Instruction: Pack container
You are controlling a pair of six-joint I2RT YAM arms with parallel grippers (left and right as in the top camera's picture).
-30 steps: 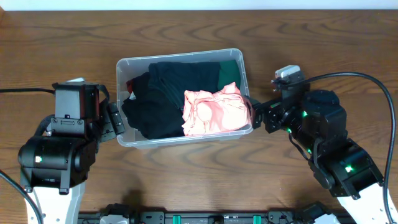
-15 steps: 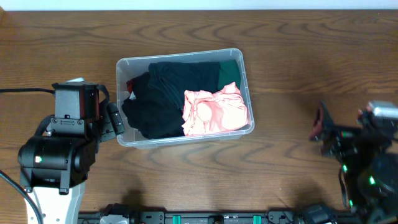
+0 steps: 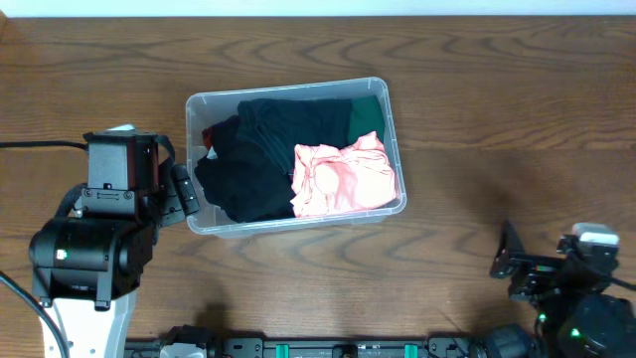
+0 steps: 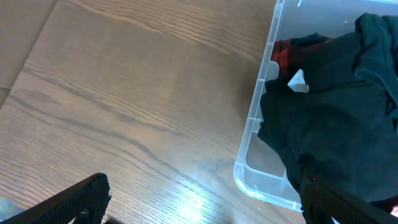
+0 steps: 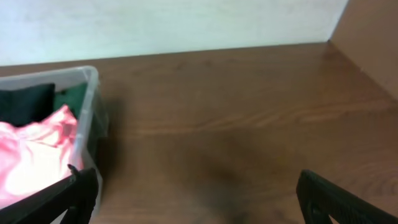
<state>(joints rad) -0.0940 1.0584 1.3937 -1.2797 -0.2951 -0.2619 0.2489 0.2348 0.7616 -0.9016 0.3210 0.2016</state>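
The clear plastic container [image 3: 390, 129] sits mid-table, filled with folded clothes: black garments [image 3: 260, 159], a pink one [image 3: 344, 177] at its right front, a green one [image 3: 370, 107] at the back right, a bit of red [image 3: 208, 135] at the left. My left gripper [image 3: 185, 194] is open and empty just left of the container's front-left corner [image 4: 249, 177]. My right gripper [image 3: 507, 261] is open and empty near the table's front right, well away from the container [image 5: 92, 99].
Bare wooden table [image 3: 477, 89] surrounds the container. The table's back edge meets a white wall [image 5: 186, 25]. A dark rail [image 3: 338, 348] runs along the front edge.
My right arm has drawn back from the container's right side to the table's front right corner. The left arm and the clothes have not moved.
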